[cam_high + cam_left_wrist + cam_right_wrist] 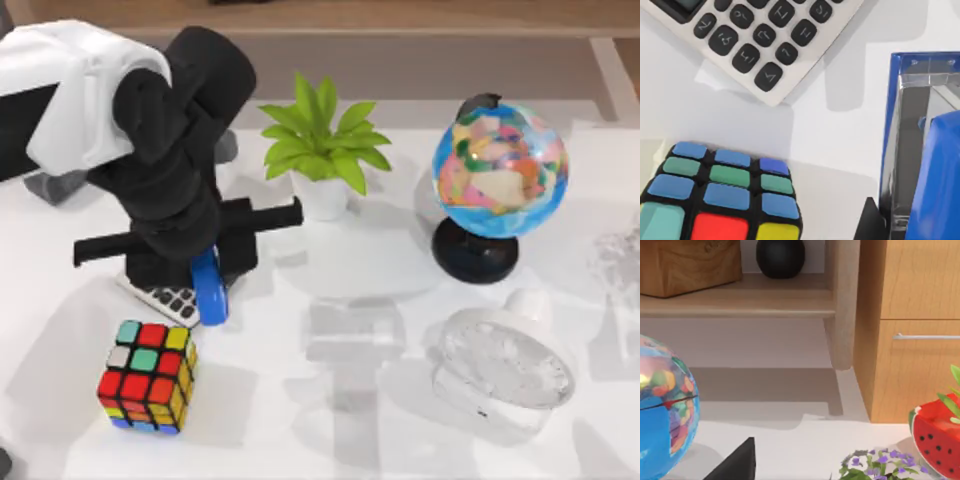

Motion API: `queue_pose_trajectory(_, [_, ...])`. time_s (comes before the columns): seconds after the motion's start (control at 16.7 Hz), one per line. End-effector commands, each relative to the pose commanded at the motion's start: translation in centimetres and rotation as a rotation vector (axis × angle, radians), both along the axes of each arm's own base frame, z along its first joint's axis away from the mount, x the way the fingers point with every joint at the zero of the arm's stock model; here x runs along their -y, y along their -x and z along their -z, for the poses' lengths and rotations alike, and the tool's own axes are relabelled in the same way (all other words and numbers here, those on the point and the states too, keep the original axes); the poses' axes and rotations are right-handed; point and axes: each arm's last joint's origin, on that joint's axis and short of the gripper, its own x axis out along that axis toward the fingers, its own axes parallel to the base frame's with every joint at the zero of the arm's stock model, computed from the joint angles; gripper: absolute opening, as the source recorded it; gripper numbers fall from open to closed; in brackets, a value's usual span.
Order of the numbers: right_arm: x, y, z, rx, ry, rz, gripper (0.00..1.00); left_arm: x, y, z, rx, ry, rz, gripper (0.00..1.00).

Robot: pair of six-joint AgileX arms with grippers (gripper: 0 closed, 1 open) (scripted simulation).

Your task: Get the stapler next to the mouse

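While my left arm's black gripper (205, 262) hangs low over the table just behind the colourful puzzle cube (147, 376), the small, narrow, bright blue stapler (208, 285) pokes out from under it, its rounded end pointing toward the cube. I judge the gripper to be closed on the stapler, since the bar sits right between the fingers in the top view and fills the right edge of the left wrist view, though the arm's own bulk covers the contact itself and I cannot tell whether the stapler is lifted or resting on the table. A stapler of this kind should be stiff, fairly light and smooth-sided, so a pinch across its narrow width near the middle looks the sound hold; a hold near one end would likely let it swing or slip. Tucked under the arm, just behind the cube, lies a grey calculator with black keys (760, 40), mostly covered in the top view. Farther from the cube, toward the table's right side, stand a green leafy plant in a white pot (322, 150), a multicoloured globe on a black stand (498, 170) and a clear, glassy rounded object (505, 365) that I cannot identify. No mouse is plainly recognisable, so the goal spot is uncertain. My right arm is parked off beside the globe, with a dark gripper finger (737, 462) cut off by the right wrist view's edge.
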Motion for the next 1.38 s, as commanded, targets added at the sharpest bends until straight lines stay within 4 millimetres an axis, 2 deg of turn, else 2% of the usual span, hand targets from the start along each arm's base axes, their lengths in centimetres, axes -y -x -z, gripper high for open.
queue_pose_trajectory(0.18, [0.0,0.0,0.0,0.000,0.000,0.000,1.00,-5.9,-3.2,0.7,-0.016,-0.079,0.080,0.00])
queue_pose_trajectory(0.3, [0.0,0.0,0.0,0.000,0.000,0.000,1.00,-10.0,-4.5,1.8,-0.053,-0.123,0.124,0.00])
queue_pose_trajectory(0.48, [0.0,0.0,0.0,0.000,0.000,0.000,1.00,-15.5,-5.2,3.5,-0.109,-0.151,0.156,0.00])
queue_pose_trajectory(0.6, [0.0,0.0,0.0,0.000,0.000,0.000,1.00,-18.2,-5.2,4.3,-0.128,-0.154,0.161,0.00])
queue_pose_trajectory(0.78, [0.0,0.0,0.0,0.000,0.000,0.000,1.00,-19.6,-5.2,4.8,-0.139,-0.152,0.160,0.00])
queue_pose_trajectory(1.38, [0.0,0.0,0.0,0.000,0.000,0.000,1.00,-19.6,-5.3,5.0,-0.136,-0.169,0.166,0.00])
